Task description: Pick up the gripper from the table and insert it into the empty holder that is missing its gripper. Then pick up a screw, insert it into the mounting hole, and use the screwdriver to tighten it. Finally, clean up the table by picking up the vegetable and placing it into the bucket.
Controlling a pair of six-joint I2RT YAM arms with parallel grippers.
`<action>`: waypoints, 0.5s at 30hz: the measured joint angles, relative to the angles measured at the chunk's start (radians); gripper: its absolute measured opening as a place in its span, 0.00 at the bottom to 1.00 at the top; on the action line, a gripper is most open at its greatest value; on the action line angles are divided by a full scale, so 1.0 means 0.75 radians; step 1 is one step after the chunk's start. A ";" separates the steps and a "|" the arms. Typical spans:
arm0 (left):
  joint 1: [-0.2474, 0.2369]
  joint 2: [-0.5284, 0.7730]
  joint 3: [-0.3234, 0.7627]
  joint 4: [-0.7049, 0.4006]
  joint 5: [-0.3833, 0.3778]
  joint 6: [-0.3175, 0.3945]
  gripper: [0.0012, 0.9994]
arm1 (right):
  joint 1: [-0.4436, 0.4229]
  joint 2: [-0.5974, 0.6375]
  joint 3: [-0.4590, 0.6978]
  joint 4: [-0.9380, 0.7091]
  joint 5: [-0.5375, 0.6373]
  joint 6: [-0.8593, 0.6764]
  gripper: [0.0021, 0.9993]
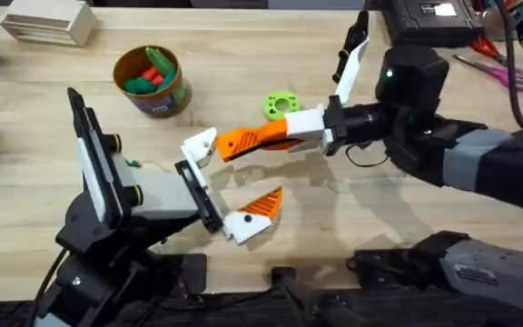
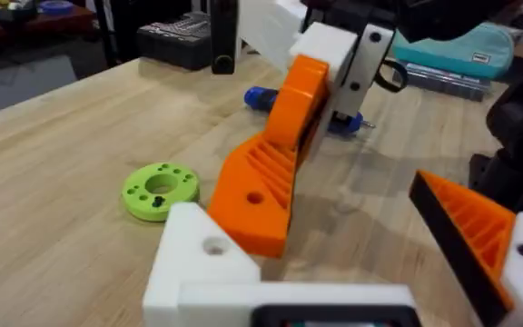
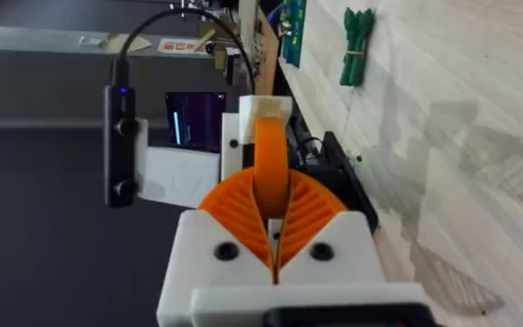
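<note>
Right gripper clamped on orange gripper, tip at holder; left gripper spread, empty; green ring behind, bucket apart.

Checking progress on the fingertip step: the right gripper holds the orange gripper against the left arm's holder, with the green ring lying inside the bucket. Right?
Not quite. The green ring lies on the table, apart from the bucket, as the overhead view shows. The right gripper does hold the orange gripper against the holder.

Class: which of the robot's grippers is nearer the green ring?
Right. The right gripper, shut on the orange gripper, sits just beside the green ring. The left gripper is farther off, toward the table's near edge.
</note>
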 joint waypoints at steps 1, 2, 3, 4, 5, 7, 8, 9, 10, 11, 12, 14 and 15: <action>0.000 0.000 0.000 0.000 0.003 0.000 0.99 | 0.001 -0.001 0.000 0.009 0.000 0.011 0.01; 0.000 0.000 0.000 0.000 0.004 0.000 0.99 | 0.001 0.000 0.000 0.013 0.000 0.023 0.01; 0.000 0.000 0.000 0.000 0.005 0.000 0.99 | 0.001 -0.001 0.000 0.014 0.000 0.031 0.01; 0.000 0.000 0.000 0.000 0.007 0.000 0.99 | 0.001 0.000 0.000 0.015 0.000 0.035 0.01; 0.000 0.000 0.000 0.000 0.007 0.000 0.99 | 0.001 -0.001 0.000 0.015 0.000 0.040 0.01; 0.000 0.000 0.000 0.000 0.008 0.000 0.99 | 0.001 0.000 0.000 0.016 0.000 0.048 0.01; 0.000 0.000 0.000 0.000 0.007 0.000 0.99 | 0.001 0.003 0.000 0.017 0.000 0.053 0.01; 0.000 0.000 0.000 0.000 0.008 0.000 0.99 | 0.003 0.009 0.000 0.020 0.000 0.055 0.01; 0.000 0.000 0.000 0.000 0.008 -0.001 0.99 | 0.006 0.019 0.000 0.023 -0.001 0.057 0.01; 0.000 0.000 0.000 -0.001 0.007 -0.002 0.99 | 0.012 0.035 0.000 0.028 -0.002 0.060 0.01; 0.000 0.000 0.000 -0.002 0.001 -0.010 0.99 | 0.017 0.052 0.000 0.039 -0.005 0.067 0.01; 0.002 0.000 0.000 -0.003 -0.013 -0.021 0.99 | 0.028 0.085 0.006 0.078 -0.015 0.075 0.01; 0.002 0.000 0.000 -0.003 -0.018 -0.021 0.99 | 0.037 0.099 0.012 0.094 -0.021 0.079 0.01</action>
